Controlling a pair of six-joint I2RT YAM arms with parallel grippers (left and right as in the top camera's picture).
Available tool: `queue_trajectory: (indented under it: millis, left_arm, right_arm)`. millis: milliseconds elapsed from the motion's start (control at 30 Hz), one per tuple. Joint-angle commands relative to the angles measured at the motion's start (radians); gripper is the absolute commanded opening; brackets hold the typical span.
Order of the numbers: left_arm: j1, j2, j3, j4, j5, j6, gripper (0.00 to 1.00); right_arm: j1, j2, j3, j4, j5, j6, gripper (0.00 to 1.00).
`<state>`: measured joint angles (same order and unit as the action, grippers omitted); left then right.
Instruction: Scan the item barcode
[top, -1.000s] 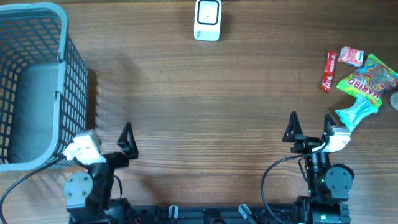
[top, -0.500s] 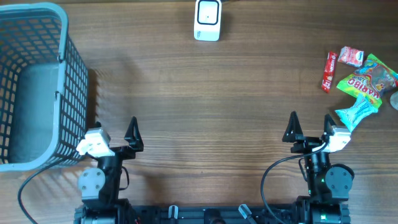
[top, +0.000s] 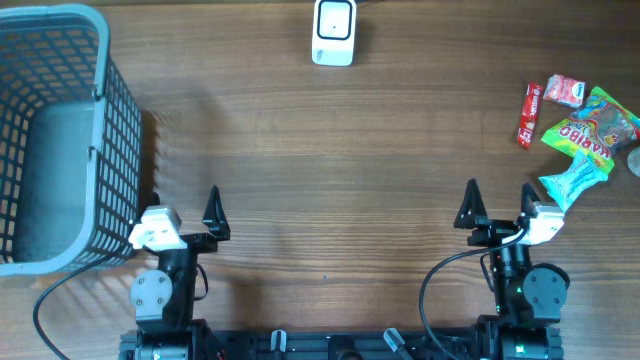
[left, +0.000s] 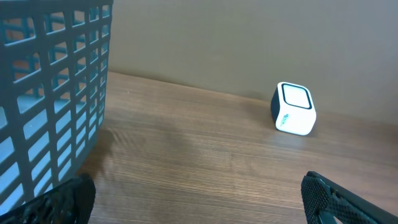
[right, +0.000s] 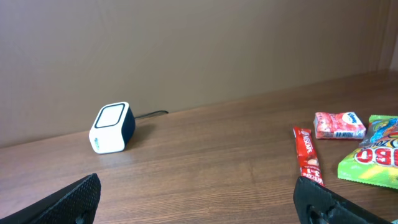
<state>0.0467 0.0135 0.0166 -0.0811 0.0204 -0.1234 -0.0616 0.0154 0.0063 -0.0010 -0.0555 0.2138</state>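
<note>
- The right gripper (top: 497, 200) sat at the near table edge with its jaws spread wide and nothing between them; the left gripper (top: 182, 205) was likewise spread and empty
- The items to scan lay ahead and to the right of the right gripper: a light blue packet (top: 572, 180) nearest, just beyond its right finger, then the green gummy bag (top: 592, 128), a red stick pack (top: 528, 114) and a small pink packet (top: 565, 90) farther out
- The scanner (top: 334, 31) stood well ahead and to the left of the right gripper, at the far table edge
- The basket (top: 60, 140) rose just left of the left gripper
- Judged best: pick one item by an edge with the right gripper, keeping the jaws off any printed code, then turn that face squarely to the scanner window; where the barcodes were could not be told
</note>
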Motion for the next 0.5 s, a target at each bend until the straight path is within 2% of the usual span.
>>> queue_trajectory:
  millis: [0, 467]
  left_arm:
    - [-0.006, -0.01, -0.011, 0.003, 0.007, 0.123, 1.0]
    - [-0.049, -0.01, -0.011, 0.003, 0.009, 0.115, 1.0]
  right_arm:
    - [0.003, -0.012, -0.001, 0.002, 0.01, -0.011, 1.0]
    - [0.003, -0.011, -0.001, 0.002, 0.01, -0.012, 1.0]
